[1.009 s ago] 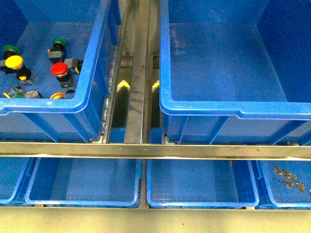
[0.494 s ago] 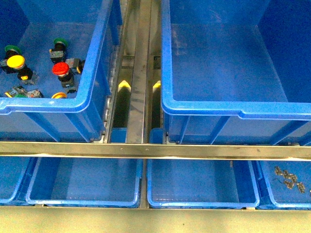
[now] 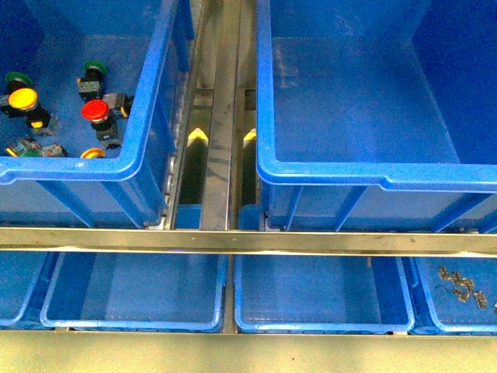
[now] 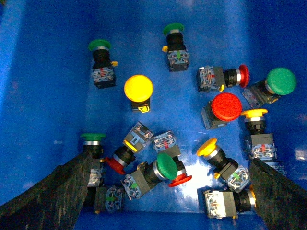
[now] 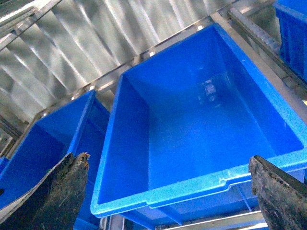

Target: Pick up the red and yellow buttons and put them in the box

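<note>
Our left jaws are wide open and hold nothing. Their two dark fingers (image 4: 53,196) hang above the floor of the left bin (image 4: 43,72) and touch nothing in it. Ahead of these jaws, beyond the fingertips, the yellow button (image 4: 138,88) stands with its cap turned up toward them, nearer to one finger. The red button (image 4: 227,106) lies nearer to the other finger, and its cap also faces the jaws. Closer to the fingertips many other buttons lie mixed together, among them a green-capped button (image 4: 167,166). Our right jaws are also wide open and hold nothing. The box (image 5: 192,189) lies ahead of them, well apart, in the line of the gap between their fingers (image 5: 280,191). In the front view the box (image 3: 334,169) stands beside the left bin (image 3: 147,93), and a metal rail (image 3: 221,116) runs between them.
</note>
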